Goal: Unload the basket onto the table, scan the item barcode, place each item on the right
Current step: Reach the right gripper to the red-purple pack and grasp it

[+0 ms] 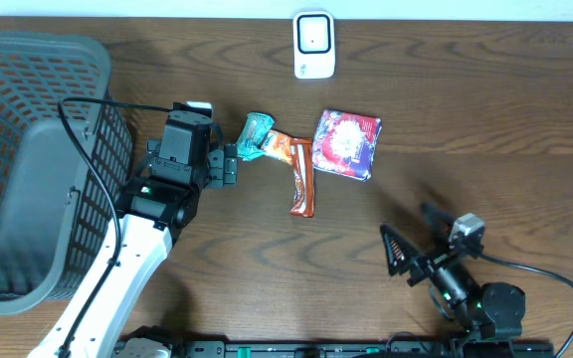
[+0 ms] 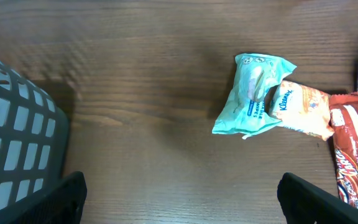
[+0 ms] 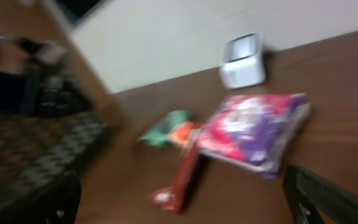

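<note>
Overhead view: we see a dark brown wooden worktop [image 1: 485, 109] with four packets clustered near its middle, a scanner at its far edge and a basket on its left.
Scanner: the small white box-shaped barcode scanner [image 1: 313, 45] stands well apart from the packets.
Packets: a teal soft-plastic wipes packet [image 1: 257, 134] lies leftmost. An orange Kleenex tissue pack [image 1: 283, 147] overlaps its right edge. A long red-orange foil bar wrapper [image 1: 302, 184] runs from the tissue pack toward the near side. A purple-and-red square snack bag [image 1: 347, 144] lies just right of these.
Item to scan: we cannot tell which packet it is; all four lie flat on the worktop, none held.
Left tool: the left tool [image 1: 231, 165] sits just left of the wipes packet with its jaws apart and nothing between them. In the left wrist view both black fingers [image 2: 48, 202] frame bare wood, with the packet ahead.
Right tool: the right tool [image 1: 392, 252] is on the near right side, well apart from the packets, jaws spread wide and empty.
Basket: the grey plastic mesh basket [image 1: 28, 70] stands beside the left arm.
Right wrist view: blurred; we make out the packets and scanner beyond the fingers.
</note>
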Robot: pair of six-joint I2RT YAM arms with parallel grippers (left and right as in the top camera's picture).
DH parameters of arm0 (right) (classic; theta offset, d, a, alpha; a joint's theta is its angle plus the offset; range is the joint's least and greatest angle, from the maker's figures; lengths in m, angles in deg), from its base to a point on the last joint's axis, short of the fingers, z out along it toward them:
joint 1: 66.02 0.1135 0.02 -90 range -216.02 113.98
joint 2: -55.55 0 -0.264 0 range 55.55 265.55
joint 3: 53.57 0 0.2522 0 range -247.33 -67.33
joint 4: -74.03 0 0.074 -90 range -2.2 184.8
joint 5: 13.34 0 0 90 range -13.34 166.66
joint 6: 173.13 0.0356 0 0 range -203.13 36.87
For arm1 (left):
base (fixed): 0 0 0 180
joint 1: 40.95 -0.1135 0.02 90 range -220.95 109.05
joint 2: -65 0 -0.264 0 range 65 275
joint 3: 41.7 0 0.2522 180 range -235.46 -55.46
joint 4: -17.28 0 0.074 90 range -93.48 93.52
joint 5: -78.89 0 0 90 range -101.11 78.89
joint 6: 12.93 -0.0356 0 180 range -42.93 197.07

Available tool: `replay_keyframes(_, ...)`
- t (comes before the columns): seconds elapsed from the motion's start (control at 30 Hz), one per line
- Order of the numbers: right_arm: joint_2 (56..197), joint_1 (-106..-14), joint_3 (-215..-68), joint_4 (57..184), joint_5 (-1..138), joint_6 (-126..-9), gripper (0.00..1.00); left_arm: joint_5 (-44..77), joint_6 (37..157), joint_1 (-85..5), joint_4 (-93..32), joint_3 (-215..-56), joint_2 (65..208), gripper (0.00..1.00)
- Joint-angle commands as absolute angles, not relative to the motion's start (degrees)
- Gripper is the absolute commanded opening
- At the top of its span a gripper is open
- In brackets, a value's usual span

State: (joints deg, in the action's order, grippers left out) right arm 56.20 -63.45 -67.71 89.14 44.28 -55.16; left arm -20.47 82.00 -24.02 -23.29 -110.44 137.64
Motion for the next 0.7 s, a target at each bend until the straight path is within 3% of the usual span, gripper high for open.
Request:
replay_keyframes(0.0, 55.87, -63.67, -67.65, 80.48, 35.67, -46.75, 0.99, -20.6, 82.54, -24.18, -23.47, -110.52, 137.67, 0.98)
replay_keyframes(0.13, 56.2, -63.74, -69.03, 63.98, 36.65, -46.33, 0.99, -20.6, 82.54, -24.18, -23.47, -110.52, 137.67, 0.98)
replay_keyframes(0.27, 59.91, -64.04, -77.48, 69.07, 39.93, -52.52, 0.99, -20.6, 82.54, -24.18, -23.47, -110.52, 137.67, 0.98)
replay_keyframes(0.47, 78.06, -64.65, -99.25, 96.22, 39.89, -69.52, 0.99, -20.6, 82.52, -24.18, -23.47, -110.52, 137.67, 0.98)
replay_keyframes(0.67, 106.64, -64.63, -128.67, 130.76, 37.96, -83.34, 0.99, -20.6, 82.54, -24.18, -23.47, -110.52, 137.67, 0.98)
